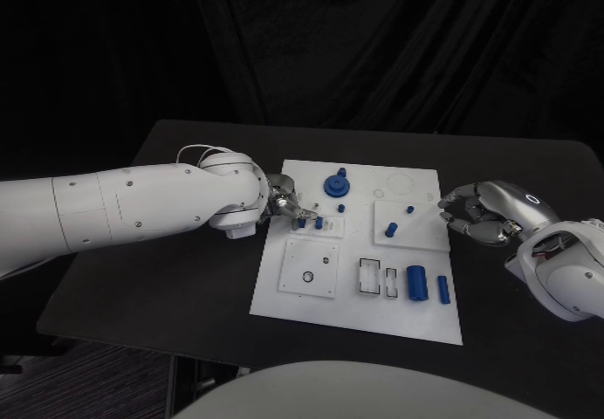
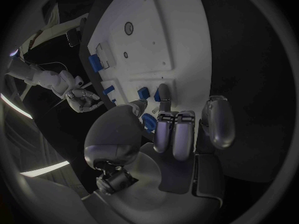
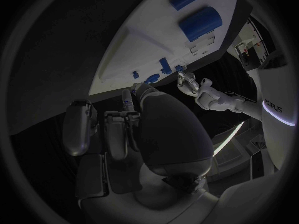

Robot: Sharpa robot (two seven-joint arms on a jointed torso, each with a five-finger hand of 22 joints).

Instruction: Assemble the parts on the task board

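The left hand [image 1: 282, 203] reaches over the left edge of the white task board [image 1: 302, 305] on the black counter [image 1: 164, 262], its fingertips [image 2: 163, 92] down at a pair of small blue pegs [image 1: 308, 223]; whether it grips one I cannot tell. On the board, a round blue knob [image 1: 336, 185] stands near the far edge, a short blue peg [image 1: 390, 230] sits in the raised square plate, and two blue blocks [image 1: 428, 285] lie near the front right. The right hand [image 1: 484, 212] hovers just off the board's right edge, fingers curled in and holding nothing.

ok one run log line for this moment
left hand: fingertips at small blue parts | right hand: curled, holds nothing, beside task board
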